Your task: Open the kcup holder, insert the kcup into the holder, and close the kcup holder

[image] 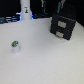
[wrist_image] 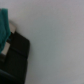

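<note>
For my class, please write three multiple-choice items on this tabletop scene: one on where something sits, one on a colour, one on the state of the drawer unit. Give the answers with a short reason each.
1. In the exterior view, where is the kcup relative to the kcup holder?
A. Towards the view's left, apart from it
B. On top of it
C. Inside one of its drawers

2. What colour is the top of the kcup?
A. Red
B. Green
C. Blue

3. What state are the kcup holder's drawers in?
A. One pulled fully out
B. Removed and lying on the table
C. Both fronts flush, shut

Answers:
1. A, the pod stands alone on the white table with bare surface between it and the black unit.
2. B, a green cap shows above its white body.
3. C, both grey handle fronts sit level with the black body, none sticking out.
</note>
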